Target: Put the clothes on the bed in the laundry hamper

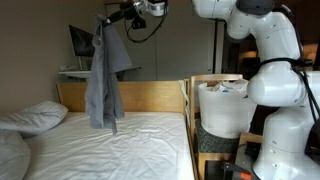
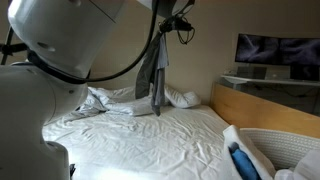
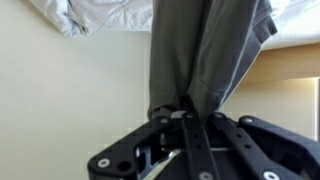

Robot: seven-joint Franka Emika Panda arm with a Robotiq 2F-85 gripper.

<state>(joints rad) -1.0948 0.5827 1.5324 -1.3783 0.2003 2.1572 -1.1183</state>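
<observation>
1. No word, brand, number or sign can be read anywhere in the room from where I stand.
2. The screen [image 2: 275, 48] on the desk shows a dark, blurred picture; any lettering on it is too small to tell.
3. The blue thing [image 2: 240, 160] at the near edge of the laundry hamper [image 2: 290, 138] is too blurred to read.
4. The grey garment [image 1: 105, 80] hanging over the bed shows only plain cloth.
</observation>
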